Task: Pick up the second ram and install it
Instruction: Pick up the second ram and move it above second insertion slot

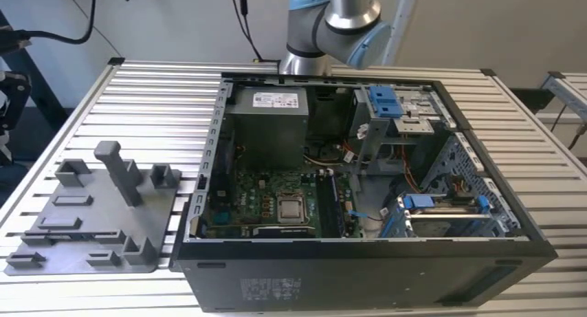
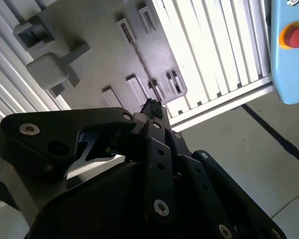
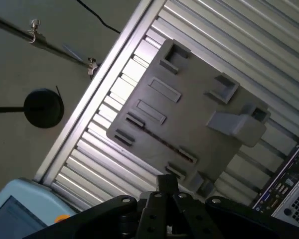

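Gripper [image 3: 167, 183] pressed together, empty, hovering above tray [image 3: 199, 99]. Ram [image 3: 157, 137] stands edge-up in tray slot just ahead of gripper. Advise: spread, square to ram, grip mid-length.

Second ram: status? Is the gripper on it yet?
Gripper above the grey tray, clear of it. Ram, a thin dark stick, looks seated on edge in the tray's slots, untouched. Nothing seen between them.
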Controlling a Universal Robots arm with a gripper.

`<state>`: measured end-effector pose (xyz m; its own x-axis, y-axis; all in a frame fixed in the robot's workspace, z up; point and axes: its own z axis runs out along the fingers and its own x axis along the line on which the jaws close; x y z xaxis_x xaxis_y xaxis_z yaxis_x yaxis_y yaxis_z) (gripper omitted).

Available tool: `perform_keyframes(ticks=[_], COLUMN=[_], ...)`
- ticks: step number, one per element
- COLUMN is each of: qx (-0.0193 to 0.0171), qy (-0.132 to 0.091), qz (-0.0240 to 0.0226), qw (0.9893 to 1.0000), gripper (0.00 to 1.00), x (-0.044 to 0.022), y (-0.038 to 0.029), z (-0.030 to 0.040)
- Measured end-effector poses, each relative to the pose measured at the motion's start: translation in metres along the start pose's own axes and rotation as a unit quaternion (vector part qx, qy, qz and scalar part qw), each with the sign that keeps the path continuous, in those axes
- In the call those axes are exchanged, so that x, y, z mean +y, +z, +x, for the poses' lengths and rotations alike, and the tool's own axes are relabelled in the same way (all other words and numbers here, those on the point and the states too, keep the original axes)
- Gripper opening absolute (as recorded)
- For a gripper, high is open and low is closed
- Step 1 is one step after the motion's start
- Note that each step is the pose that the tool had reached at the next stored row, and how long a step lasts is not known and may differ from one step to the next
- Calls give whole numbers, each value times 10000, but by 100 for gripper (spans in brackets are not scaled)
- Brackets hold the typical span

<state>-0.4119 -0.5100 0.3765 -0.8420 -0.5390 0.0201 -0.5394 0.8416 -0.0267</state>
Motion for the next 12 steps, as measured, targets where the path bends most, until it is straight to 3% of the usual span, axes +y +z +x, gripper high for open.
perform_keyframes(ticks=[6, 12], qx=[-8, -49], qy=[-242, -609], qz=[3, -33], qw=[9997, 9981], gripper=[11, 11], x=[0, 1], y=[4, 16], z=[1, 1])
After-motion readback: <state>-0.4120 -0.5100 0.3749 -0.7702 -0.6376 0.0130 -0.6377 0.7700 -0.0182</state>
